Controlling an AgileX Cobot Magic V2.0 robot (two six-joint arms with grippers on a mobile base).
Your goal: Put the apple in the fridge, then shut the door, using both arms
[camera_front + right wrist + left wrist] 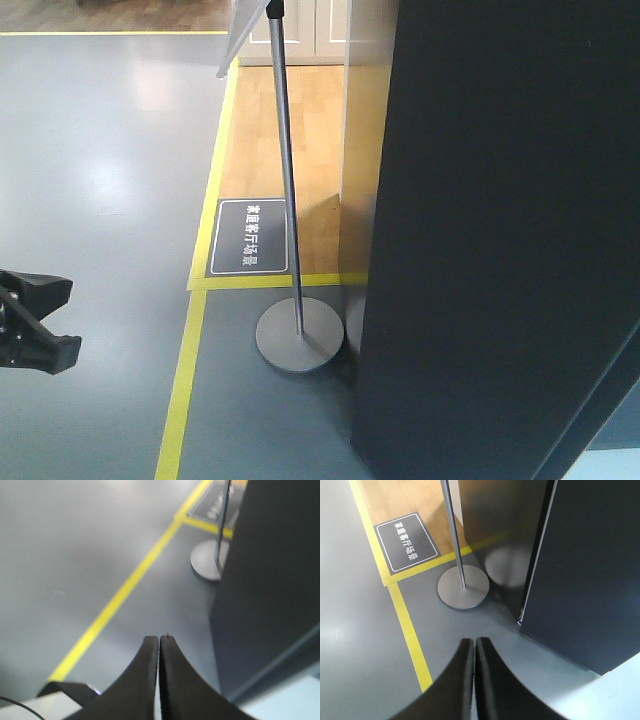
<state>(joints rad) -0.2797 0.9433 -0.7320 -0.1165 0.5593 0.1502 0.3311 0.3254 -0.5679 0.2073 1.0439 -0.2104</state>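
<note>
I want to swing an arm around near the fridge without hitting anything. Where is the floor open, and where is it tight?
Open: the grey floor left of the yellow tape line. Also the strip between that line and the fridge, nearer than the sign stand's round base. Tight: around the stand's pole, which rises close beside the fridge's corner.

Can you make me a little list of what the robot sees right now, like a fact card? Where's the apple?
apple: not in view in any picture
fridge: tall dark side fills the right of the front view; inside not visible
door: cannot tell if open or closed
left claw: shut, empty, over grey floor
right claw: shut, empty, beside the fridge
sign stand: metal pole on round base, left of the fridge
floor sign: dark, white writing
yellow tape: lines on floor
</note>
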